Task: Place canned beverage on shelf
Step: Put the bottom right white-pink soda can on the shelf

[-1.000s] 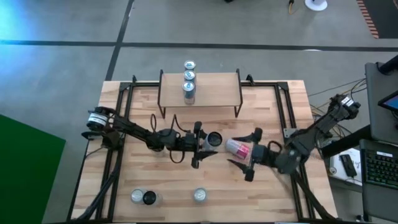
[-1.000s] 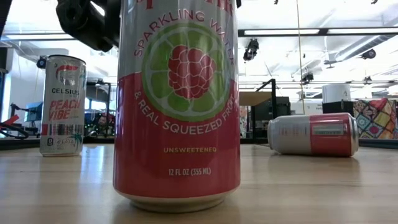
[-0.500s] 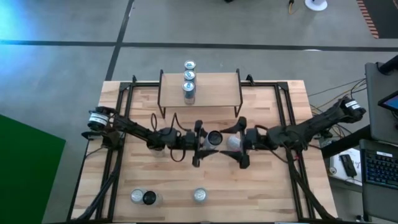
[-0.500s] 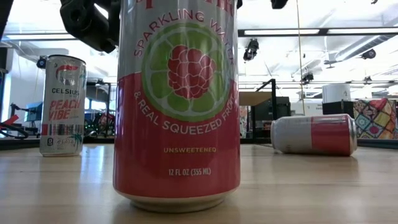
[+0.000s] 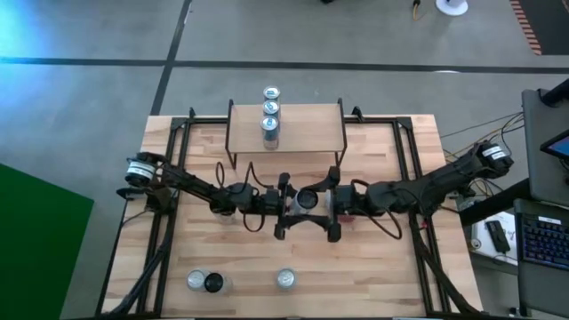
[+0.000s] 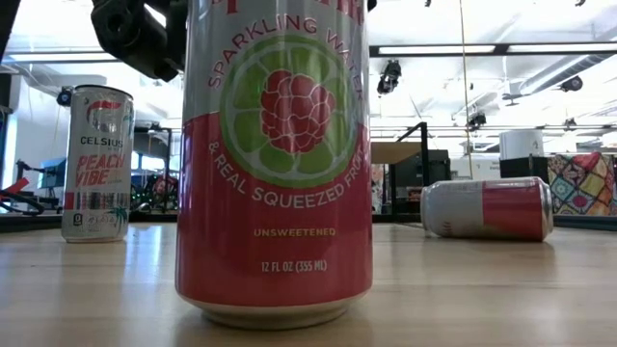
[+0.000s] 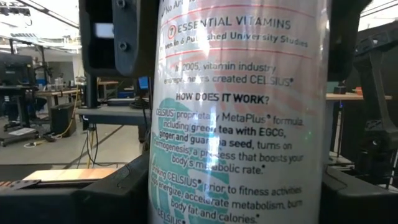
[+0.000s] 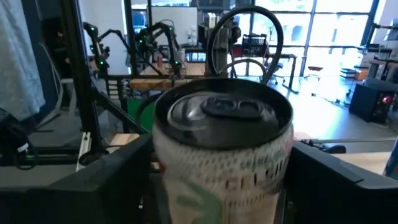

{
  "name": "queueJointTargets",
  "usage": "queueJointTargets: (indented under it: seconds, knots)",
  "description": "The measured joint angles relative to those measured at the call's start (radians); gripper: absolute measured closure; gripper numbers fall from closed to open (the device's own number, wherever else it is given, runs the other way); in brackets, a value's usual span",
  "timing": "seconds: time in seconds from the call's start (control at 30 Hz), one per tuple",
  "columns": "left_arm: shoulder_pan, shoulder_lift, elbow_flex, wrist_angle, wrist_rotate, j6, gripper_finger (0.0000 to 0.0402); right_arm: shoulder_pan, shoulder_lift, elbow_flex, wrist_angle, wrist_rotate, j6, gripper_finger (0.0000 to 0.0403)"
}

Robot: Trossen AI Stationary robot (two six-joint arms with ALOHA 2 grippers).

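I'm looking down on a wooden tabletop (image 5: 382, 267) w/ both arms meeting at its centre. My left gripper (image 5: 298, 206) is clamping an upright Celsius can (image 5: 307, 197); in the left wrist view the can (image 7: 239, 112) is filling the frame between the dark fingers (image 7: 134, 37), label text facing the camera, so the grip looks firm and square. My right gripper (image 5: 331, 206) is reaching in from the opp. side, its fingers standing apart around the same can, top and pull tab showing in the right wrist view (image 8: 222, 134); I can't tell if they're touching it yet. I'm judging this to be a handover, prob. so the right arm can carry the can to the shelf (image 5: 286, 133), which is sitting near the far edge w/ three cans (image 5: 270, 111) lined up on or by it. A pink raspberry sparkling water can (image 6: 275, 164) is standing right in front of the low camera, a Peach Vibe Celsius can (image 6: 96, 162) is upright behind it, and a pink can (image 6: 487, 208) is lying on its side, all waiting.
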Motion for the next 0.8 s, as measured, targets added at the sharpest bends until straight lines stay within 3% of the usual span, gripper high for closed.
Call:
queueJointTargets:
  seconds: [0.27, 0.53, 0.73, 0.8]
  knots:
    - [-0.001, 0.0, 0.0, -0.014, 0.005, -0.003, 0.0149, -0.008, 0.023, 0.055, -0.083, -0.008, 0.019, 0.0162]
    - [0.003, -0.028, 0.0, -0.078, -0.029, 0.079, 0.0132, -0.024, -0.017, 0.049, -0.173, 0.031, 0.045, 0.0144]
    - [0.004, -0.131, 0.001, -0.339, -0.231, 0.124, 0.0123, -0.06, -0.052, 0.047, -0.25, 0.075, 0.035, 0.0146]
    - [0.007, -0.155, -0.007, -0.396, -0.252, 0.127, 0.0119, -0.083, -0.071, 0.047, -0.259, 0.093, 0.019, 0.0145]
